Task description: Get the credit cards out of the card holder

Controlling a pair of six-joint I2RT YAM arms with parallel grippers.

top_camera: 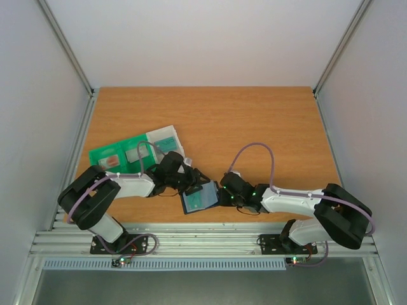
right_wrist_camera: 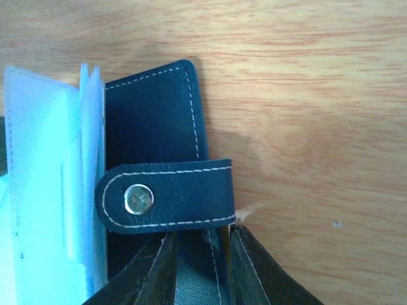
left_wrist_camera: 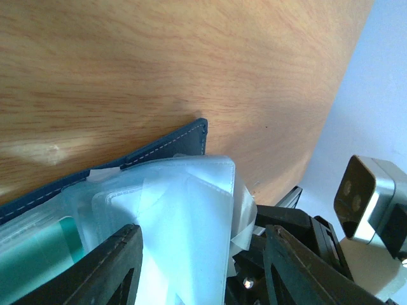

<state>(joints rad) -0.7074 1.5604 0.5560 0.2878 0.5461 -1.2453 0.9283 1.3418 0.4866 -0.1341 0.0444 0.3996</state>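
Low centre overhead, our right gripper (right_wrist_camera: 200, 244) is at one edge of the card holder (top_camera: 198, 199), fingers a little apart; our left gripper (left_wrist_camera: 202, 236), fingers apart, straddles its clear sleeves (left_wrist_camera: 184, 203).

Card holder (top_camera: 199, 198): one, near centre. Bins: three, far left, being two green bins (top_camera: 100, 152) and one white bin (top_camera: 172, 132). Arms: two, left arm (top_camera: 130, 184) and right arm (top_camera: 289, 200). Teal card (left_wrist_camera: 38, 248) showing in the holder's sleeves: one; cards in the bins too small to count
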